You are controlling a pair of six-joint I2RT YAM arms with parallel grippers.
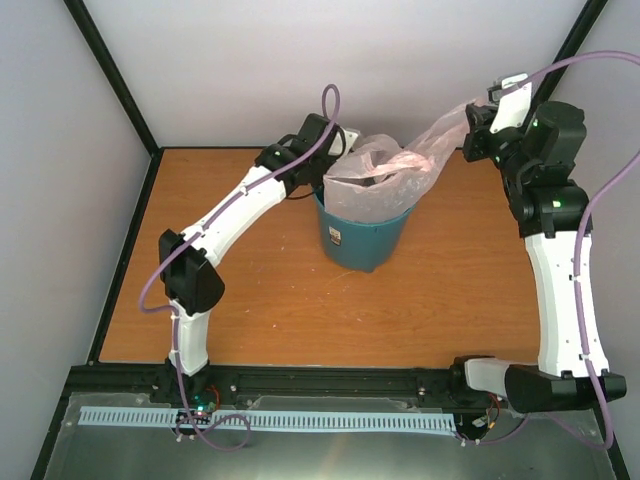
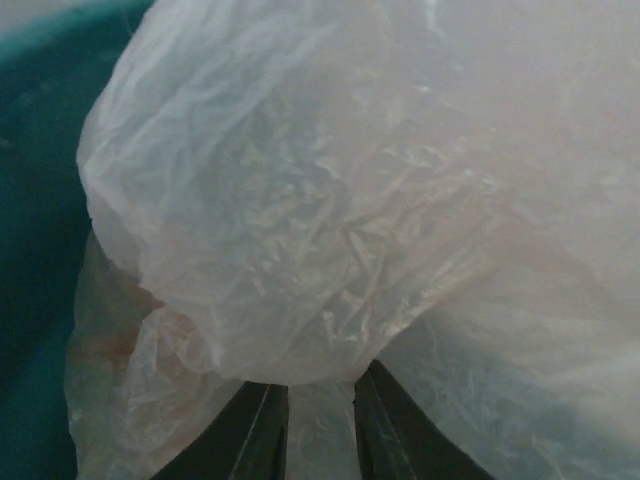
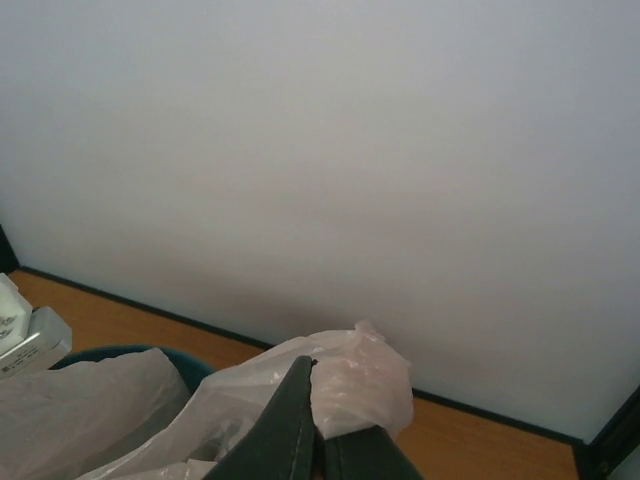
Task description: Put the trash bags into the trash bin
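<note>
Centrally on the wooden table (image 1: pixel 260 300) stands the teal trash bin (image 1: pixel 360 245); the pale-pink trash bag (image 1: pixel 385 170) billows out of the bin's mouth and bulges above its rim; one corner stretches up and away beyond the bin's right rear; there, raised above the bin, the right gripper (image 1: pixel 470 125) is clamped tight on that corner; the left gripper (image 1: pixel 335 150) sits at the bin's left rim, its fingers (image 2: pixel 255 435) narrowly apart with bag film between them; whether they pinch it cannot be told.
</note>
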